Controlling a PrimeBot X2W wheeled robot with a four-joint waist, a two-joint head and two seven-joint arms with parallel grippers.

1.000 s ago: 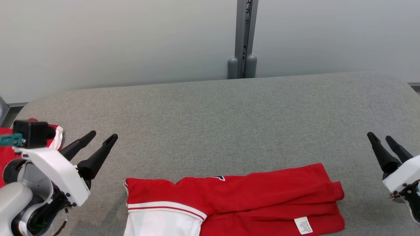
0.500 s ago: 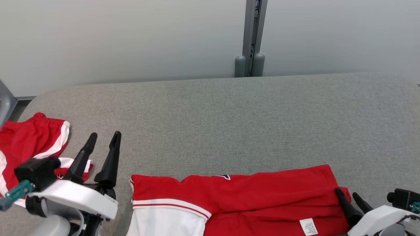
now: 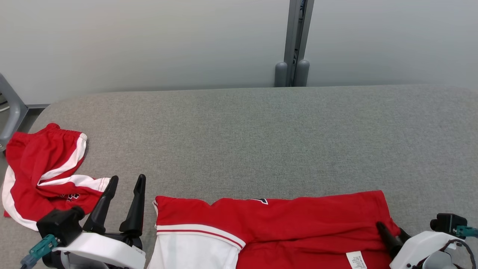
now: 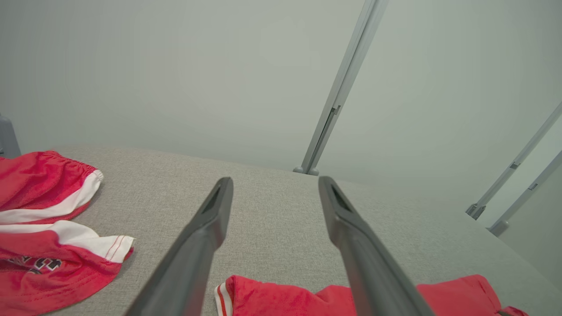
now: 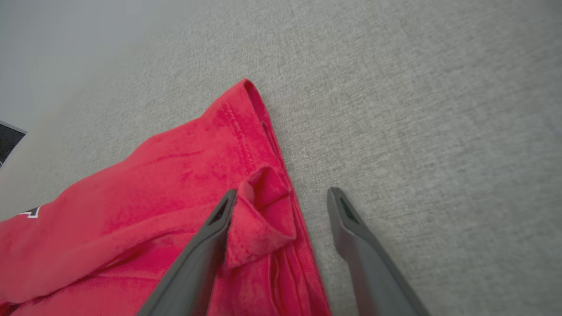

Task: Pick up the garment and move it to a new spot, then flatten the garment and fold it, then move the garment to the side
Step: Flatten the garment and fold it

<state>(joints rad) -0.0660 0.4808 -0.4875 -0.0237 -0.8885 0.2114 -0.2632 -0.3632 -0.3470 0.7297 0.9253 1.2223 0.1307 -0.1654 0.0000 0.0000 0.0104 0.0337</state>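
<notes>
Left hand (image 3: 127, 178) and right hand (image 5: 282, 192) gape empty; right straddles corner of folded red-and-white fabric garment (image 3: 272, 231) at near edge of grey table (image 3: 261, 130); advise pinching every layer

folded garment (image 3: 291, 228) lies along the table (image 3: 261, 142) near edge, centre to right. crumpled garment (image 3: 41, 175) sits at the table's left end, apart from it. left gripper (image 3: 127, 178) is between the two, just left of the folded one's left end. right gripper (image 3: 390, 228) straddles its right edge — one finger over cloth, the other over bare table. post (image 3: 297, 41) stands behind the far edge.
</notes>
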